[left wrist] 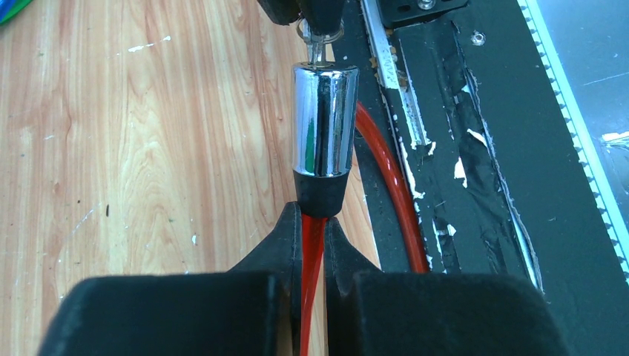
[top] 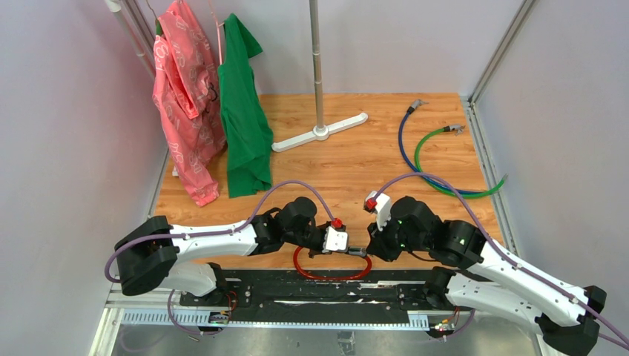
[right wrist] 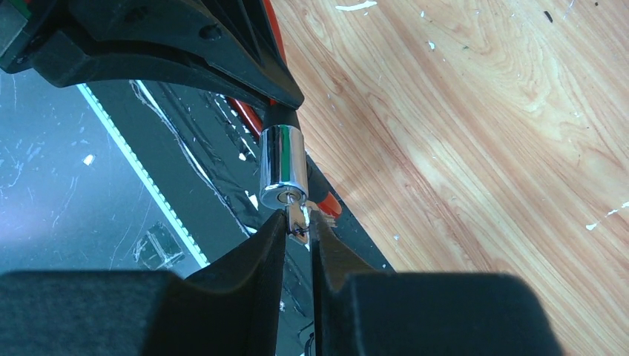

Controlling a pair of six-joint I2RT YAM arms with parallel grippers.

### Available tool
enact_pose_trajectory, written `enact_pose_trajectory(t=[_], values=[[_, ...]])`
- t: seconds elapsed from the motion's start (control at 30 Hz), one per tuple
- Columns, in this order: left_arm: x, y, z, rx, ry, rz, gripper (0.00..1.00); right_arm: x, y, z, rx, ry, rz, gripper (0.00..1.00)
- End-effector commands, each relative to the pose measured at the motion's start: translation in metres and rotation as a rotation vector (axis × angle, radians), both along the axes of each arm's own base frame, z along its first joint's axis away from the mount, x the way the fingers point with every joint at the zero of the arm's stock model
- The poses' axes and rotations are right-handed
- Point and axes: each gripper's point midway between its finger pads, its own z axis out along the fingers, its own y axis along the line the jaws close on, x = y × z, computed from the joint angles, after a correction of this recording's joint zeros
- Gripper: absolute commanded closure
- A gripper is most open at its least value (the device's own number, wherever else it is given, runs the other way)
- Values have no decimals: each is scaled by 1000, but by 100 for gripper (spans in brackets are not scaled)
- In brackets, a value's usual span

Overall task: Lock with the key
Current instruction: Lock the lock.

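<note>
A red cable lock (top: 330,277) loops at the table's near edge. Its chrome lock barrel (left wrist: 323,119) stands out from my left gripper (left wrist: 314,222), which is shut on the red cable (left wrist: 311,252) just behind the barrel's black collar. My right gripper (right wrist: 298,222) is slightly open around the tiny silvery key (right wrist: 297,216), whose tip sits in the keyhole at the barrel's end (right wrist: 283,169). In the top view both grippers meet nose to nose, the left (top: 343,242) and the right (top: 371,248), with the barrel (top: 356,251) between them.
A blue cable (top: 404,141) and a green cable (top: 438,167) lie at the back right. A white rack stand (top: 320,130) rises mid-back, with a pink garment (top: 184,104) and a green garment (top: 243,111) hanging at left. The black base rail (top: 319,293) runs below the grippers.
</note>
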Motion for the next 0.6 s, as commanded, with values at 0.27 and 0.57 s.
enact_pose_trajectory(t=[0.27,0.57], values=[[-31,28,-38,162,129,-55,100,0,3,0,0,-17,17,78],[-33,32,-41,184,140,-54,100,-2,1,-2,-12,-4,15,80]])
